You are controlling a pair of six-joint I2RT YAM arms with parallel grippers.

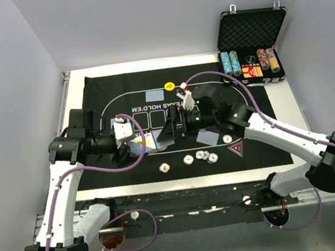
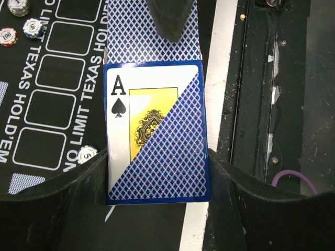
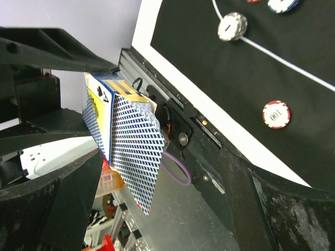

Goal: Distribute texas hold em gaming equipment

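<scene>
Deck at risk: the left claw (image 2: 157, 175) clamps the card box (image 2: 157, 120) above the near edge of the mat (image 1: 262, 150), a blue-backed card (image 2: 133, 31) jutting from its open end; the right claw (image 3: 162, 154), fingers (image 3: 261, 209) spread, pinches nothing, so that loose card could slide out and drop off the surface (image 1: 285, 111).

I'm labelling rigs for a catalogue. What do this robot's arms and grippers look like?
Both arms have white shells and black joints: left arm, right arm. A purple cable loops along each. The left gripper and right gripper are black, with broad curved fingers.
</scene>
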